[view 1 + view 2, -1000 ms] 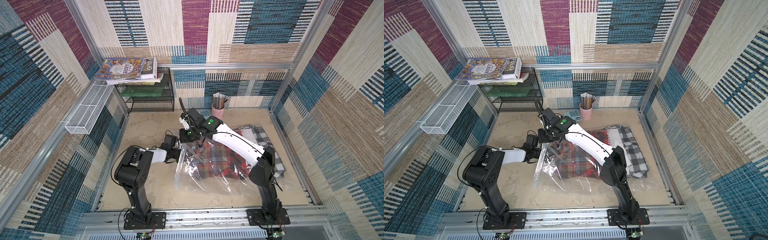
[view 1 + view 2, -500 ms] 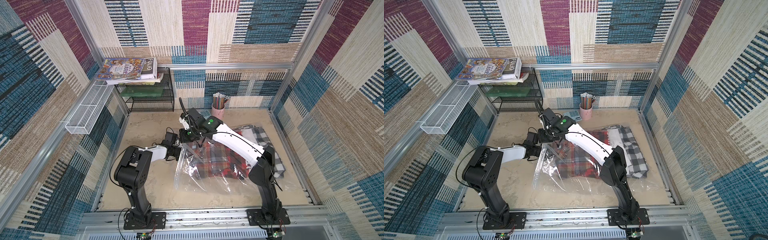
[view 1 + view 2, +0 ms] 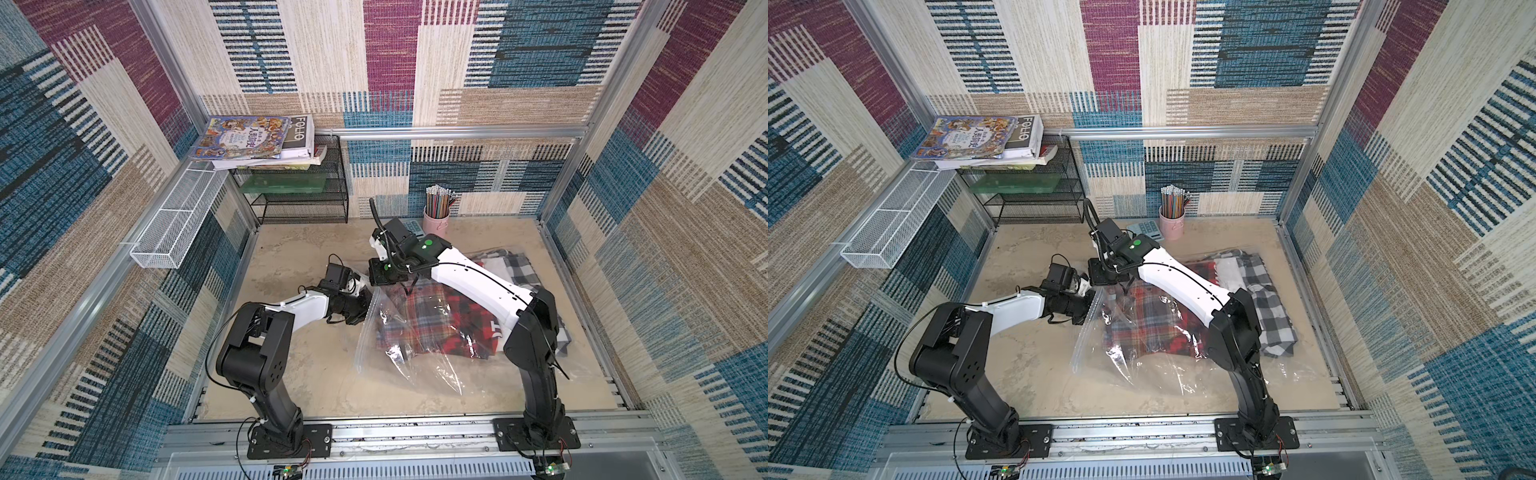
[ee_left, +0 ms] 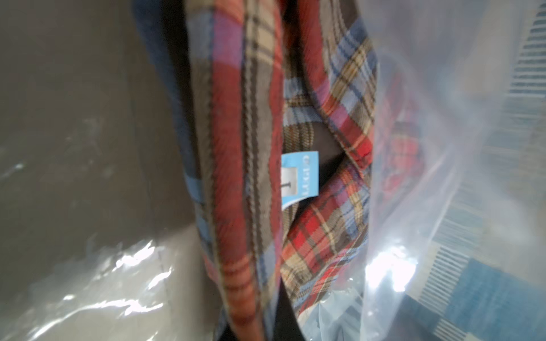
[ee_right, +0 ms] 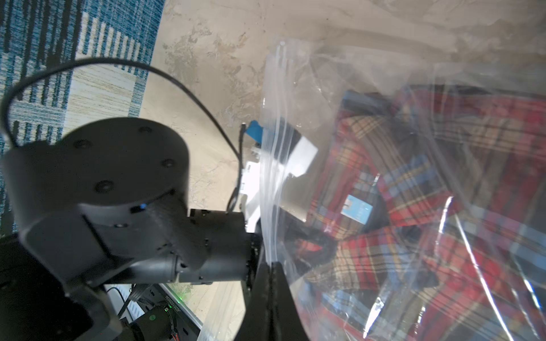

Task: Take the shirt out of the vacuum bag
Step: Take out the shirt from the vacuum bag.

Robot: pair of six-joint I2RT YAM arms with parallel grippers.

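The bag (image 3: 415, 365) lies on the counter (image 3: 299, 374) from centre toward 3 o'clock, its mouth facing 9 o'clock, with the plaid shirt (image 3: 409, 328) inside, near that mouth. The right claw (image 5: 270, 267) is pinched together on the zip edge and holds it up. The left claw (image 5: 314, 249) is inside the mouth, clamped on what looks like the shirt's collar by the blue label (image 4: 300, 180). The pull should probably go low and straight toward 9 o'clock with the lip held raised, or the bag may drag along. A red shirt (image 3: 469, 328) beside it and a check shirt (image 3: 523, 270) at 3 o'clock could snag; whether the check shirt is bagged cannot be told. The cup (image 3: 436, 216) at 12 and the rack (image 3: 299, 199) at 11 stand well apart.
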